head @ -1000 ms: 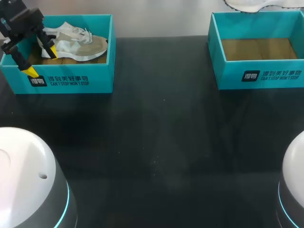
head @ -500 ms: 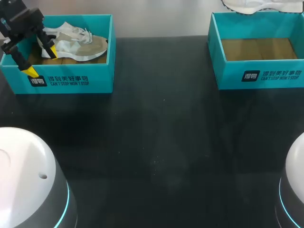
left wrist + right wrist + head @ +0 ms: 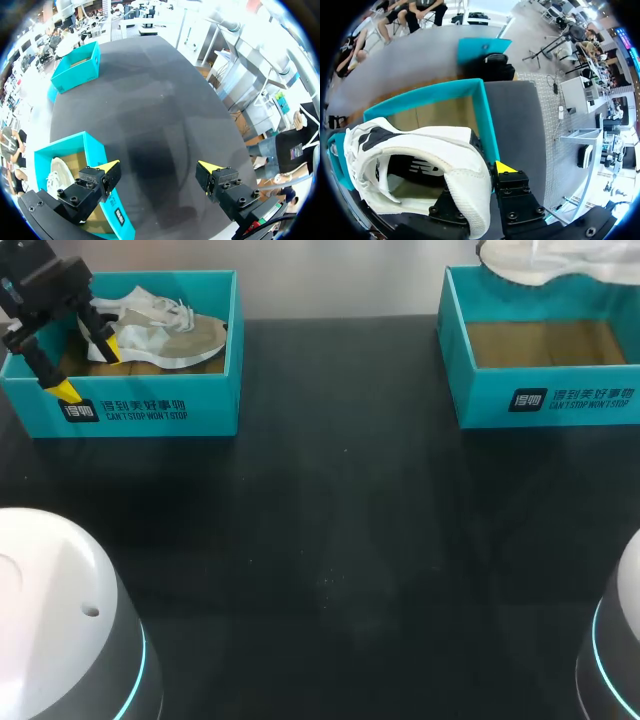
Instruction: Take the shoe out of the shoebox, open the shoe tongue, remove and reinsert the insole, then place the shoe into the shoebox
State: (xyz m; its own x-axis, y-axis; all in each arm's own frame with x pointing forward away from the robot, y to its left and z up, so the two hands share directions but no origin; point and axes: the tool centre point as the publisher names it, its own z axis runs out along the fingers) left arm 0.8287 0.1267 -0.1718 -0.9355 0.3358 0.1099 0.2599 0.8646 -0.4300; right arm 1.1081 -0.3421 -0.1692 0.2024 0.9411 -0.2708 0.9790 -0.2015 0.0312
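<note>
Fingers, left: the left gripper (image 3: 157, 166) stands wide open and holds nothing. One yellow tip hangs over the near wall of the left shoebox (image 3: 97, 150), the other over bare table (image 3: 165, 90), well apart from the first.
Fingers, right: the right gripper (image 3: 485, 176) is clamped on the heel of the white shoe (image 3: 420, 145), with the heel wall pinched between its two fingers. Only one yellow tip shows, and the shoe hides the other.
Arms: in the head view the left arm (image 3: 55, 610) has its white dome at 7 o'clock, and the right arm (image 3: 620, 640) has its dome at 5 o'clock. Each carries a blue light ring.
Left shoebox: the teal box (image 3: 150, 410) sits at 10 o'clock on the dark table. A tan shoe (image 3: 165, 330) lies inside it with its toe toward 3 o'clock. The left gripper hangs over the box's 9 o'clock end, one tip above the shoe and one in front of the near wall.
Right shoebox: the teal box (image 3: 540, 395) sits at 2 o'clock, with only its brown floor showing inside.
White shoe: it is held in the air over the far wall of the right shoebox, at the box's 12 o'clock side, and is partly cut off in the head view. In the right wrist view its opening faces the wrist, a dark inside shows through it, and the box lies under and ahead of it.
</note>
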